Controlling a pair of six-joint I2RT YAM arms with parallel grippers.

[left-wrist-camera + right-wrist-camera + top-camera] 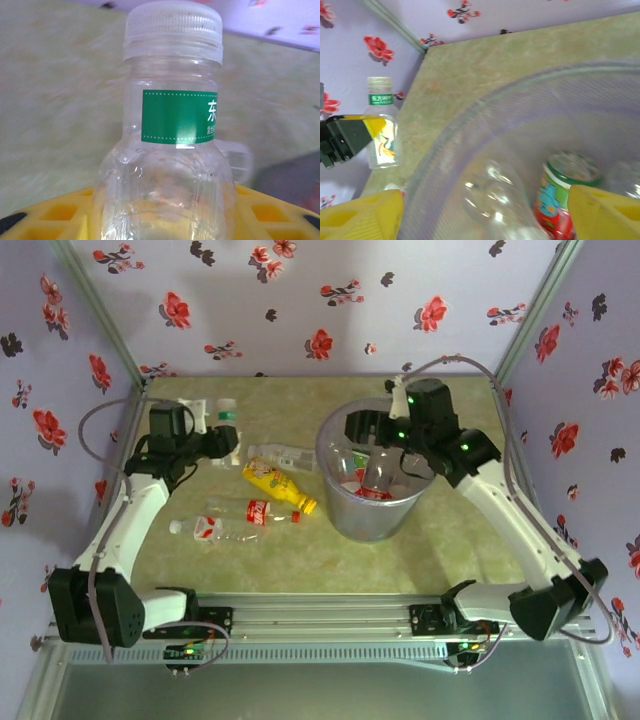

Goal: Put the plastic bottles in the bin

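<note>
- Clear plastic with a white cap and a green band: the green-labelled bottle [170, 150] was held upright in the air above the far left of the tabletop [300, 565], well apart from the bin [365, 520].
- Left fingers [55, 212] sat on either side of its lower body. They were pressing on it.
- For a sound pick, the squeeze probably wanted to be low on the body and gentle, since thin plastic is likely to buckle or slip. The bottle had already come clear of the tabletop.
- The carry would have to pass over the bin's rim, and it might have to wait for room, as the right arm hung above the opening.
- Right fingers [360, 217] were spread wide over the bin with nothing between them.
- Inside the bin lay a clear bottle [492, 192] and a green-topped bottle [560, 192] with a red label.
- Between the left arm and the bin, the tabletop held a yellow bottle [275, 483], two red-labelled bottles [250, 510] and a flattened clear bottle [280, 455].
</note>
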